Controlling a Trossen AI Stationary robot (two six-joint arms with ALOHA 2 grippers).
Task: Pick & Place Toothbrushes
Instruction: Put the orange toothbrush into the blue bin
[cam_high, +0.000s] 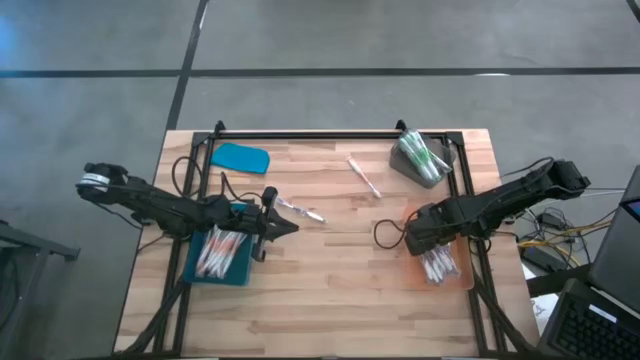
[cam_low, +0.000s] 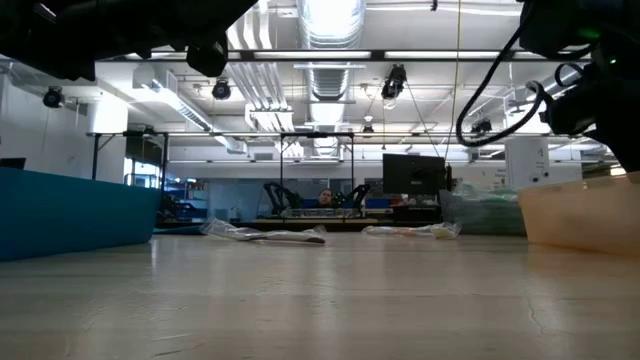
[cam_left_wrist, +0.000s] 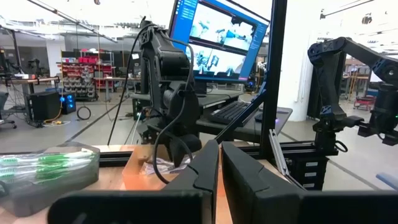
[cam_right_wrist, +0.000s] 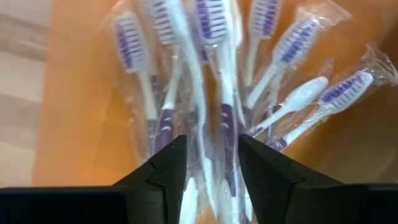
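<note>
**Right gripper parted over the orange tray of toothbrushes**

The wrapped toothbrushes (cam_right_wrist: 205, 81) with purple bristles lie heaped in the orange tray (cam_high: 462, 285) at the bench's right edge. More lie in the blue tray (cam_high: 190, 270) on the left, in the grey bin (cam_high: 408, 168) at the back, and loose on the bench (cam_high: 340, 300).

Our right gripper (cam_right_wrist: 211, 162) hangs directly over the orange tray, released, fingers parted with nothing between them. Our left gripper (cam_high: 290, 228) waits beside the blue tray, clenched and empty.

Risk, as we judge it: the slick, overlapping wrappers could snag a finger and drag out a brush on withdrawal.

Clearance: the tray wall and frame rail crowd the right gripper; the bench centre offers open room.
</note>
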